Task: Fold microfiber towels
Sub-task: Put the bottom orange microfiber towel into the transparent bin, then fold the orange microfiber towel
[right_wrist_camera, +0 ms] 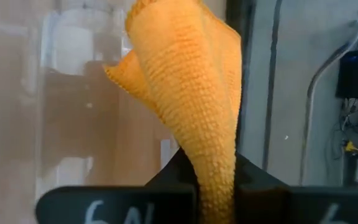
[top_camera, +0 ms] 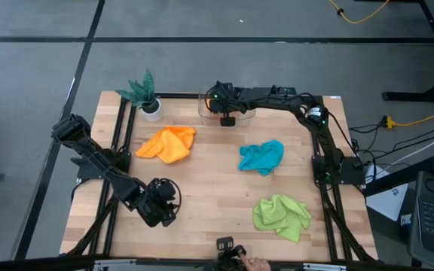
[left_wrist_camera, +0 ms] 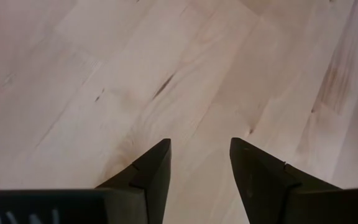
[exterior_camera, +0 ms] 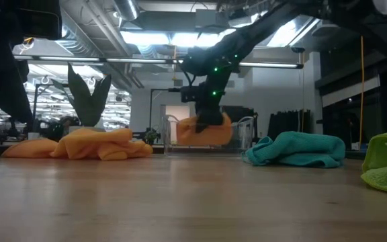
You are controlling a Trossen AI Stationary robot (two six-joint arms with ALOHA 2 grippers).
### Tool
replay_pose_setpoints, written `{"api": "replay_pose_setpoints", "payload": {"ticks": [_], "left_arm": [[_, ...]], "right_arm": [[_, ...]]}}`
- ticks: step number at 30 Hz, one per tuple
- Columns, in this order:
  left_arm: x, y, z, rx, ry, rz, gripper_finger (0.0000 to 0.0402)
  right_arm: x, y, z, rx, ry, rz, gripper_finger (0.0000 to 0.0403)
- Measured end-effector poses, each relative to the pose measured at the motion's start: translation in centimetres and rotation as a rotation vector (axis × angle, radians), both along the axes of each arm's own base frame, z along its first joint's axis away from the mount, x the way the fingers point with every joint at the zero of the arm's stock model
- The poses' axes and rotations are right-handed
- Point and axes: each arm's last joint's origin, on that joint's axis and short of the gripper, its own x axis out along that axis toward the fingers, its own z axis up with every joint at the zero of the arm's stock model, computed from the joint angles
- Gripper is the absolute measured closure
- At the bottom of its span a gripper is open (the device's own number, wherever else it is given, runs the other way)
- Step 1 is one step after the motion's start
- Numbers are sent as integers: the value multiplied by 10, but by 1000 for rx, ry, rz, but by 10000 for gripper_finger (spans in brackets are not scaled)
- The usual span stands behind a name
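right now an orange towel (right_wrist_camera: 191, 106) hangs pinched between the closed fingers of the right gripper (top_camera: 227, 119), its cloth drooping in a loose fold over a clear plastic bin (top_camera: 207, 110) at the far edge of the table (top_camera: 209, 203) — in the low view the same towel (exterior_camera: 205, 130) shows inside the bin's walls, with the gripper (exterior_camera: 209, 115) reaching down into it from above. whether the cloth touches the bin's floor cannot be told.

a second orange towel (top_camera: 169, 144) lies crumpled on the wood, left of centre and towards the far side. the teal-blue towel (top_camera: 262, 156) sits bunched right of centre, well apart from the orange one. the lime green towel (top_camera: 282, 215) lies rumpled near the right front of the table, nearer than the teal one.

the left gripper (top_camera: 159, 204) hangs over bare wood at the near left, well away from all the cloths — its two dark fingers (left_wrist_camera: 151, 174) stand apart and hold nothing.

a green artificial plant (top_camera: 143, 92) in a white pot stands at the far left corner, just beyond the crumpled orange towel. at the near edge of the table a person's hand (top_camera: 256, 263) shows beside a small dark object.
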Motion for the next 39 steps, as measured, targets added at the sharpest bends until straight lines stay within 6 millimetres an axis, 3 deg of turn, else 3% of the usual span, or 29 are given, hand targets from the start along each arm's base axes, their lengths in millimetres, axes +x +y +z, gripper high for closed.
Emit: {"api": "replay_pose_setpoints", "payload": {"ticks": [6, 16, 22, 26, 32, 36, 39], "left_arm": [[0, 0, 0, 8, 1, -10, 242], [0, 0, 0, 8, 2, -11, 242], [0, 0, 0, 8, 2, -12, 242], [0, 0, 0, 8, 2, -12, 242], [0, 0, 0, 8, 2, -12, 242], [0, 0, 0, 8, 2, -12, 242], [0, 0, 0, 7, 1, -12, 242]], "right_arm": [[-2, -5, -3, 26, -22, -45, 381], [-4, -3, -4, 77, -11, -37, 246], [-7, 2, 1, 208, 18, 10, 195], [-4, 5, 26, 222, 43, 12, 183], [-4, 16, 91, 256, 36, -35, 181], [-20, 30, 140, 343, 25, -156, 181], [-41, 47, 161, 459, 9, -217, 180]]}}
